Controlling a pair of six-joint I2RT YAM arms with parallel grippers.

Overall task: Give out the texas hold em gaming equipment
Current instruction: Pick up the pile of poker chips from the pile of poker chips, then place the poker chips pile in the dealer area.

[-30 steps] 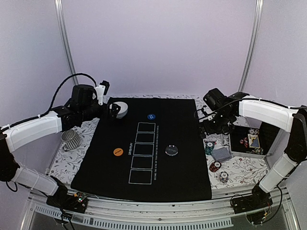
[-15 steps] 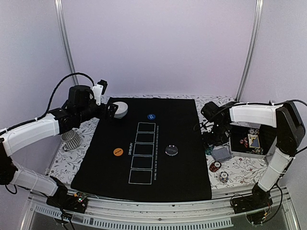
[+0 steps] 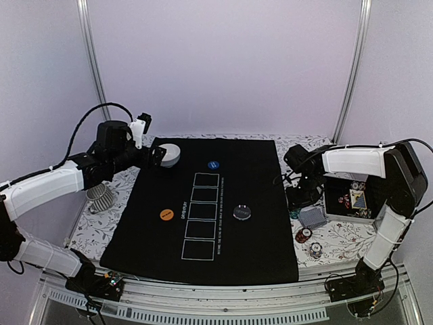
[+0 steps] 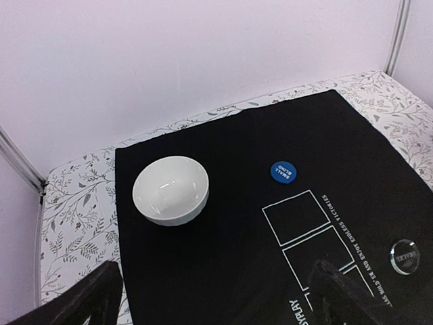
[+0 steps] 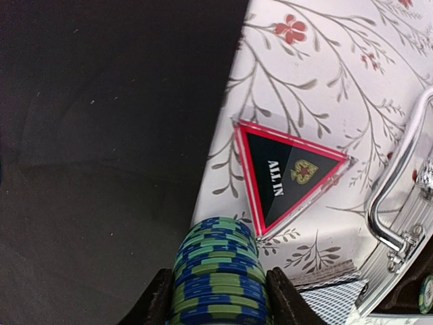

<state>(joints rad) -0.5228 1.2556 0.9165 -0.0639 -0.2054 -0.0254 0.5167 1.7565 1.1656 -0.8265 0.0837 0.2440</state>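
Note:
In the right wrist view my right gripper has a finger pressed on each side of a teal-and-blue striped poker chip stack, which stands at the black mat's right edge. Just beyond the stack lies the black-red "ALL IN" triangle, and the grey-blue cards show at its right. From above, that gripper hides the stack. Two more chip stacks sit nearer. Blue, orange and black button discs lie on the mat. My left gripper hangs open above the mat.
A white bowl stands on the mat's far left corner, close to my left gripper. An open metal case with more pieces sits right of my right gripper, its handle close by. A ribbed metal cup stands left of the mat.
My right gripper dropped down over the teal chip stack and its fingers narrowed from wide open onto the stack's sides. The left arm barely shifted and stayed open.

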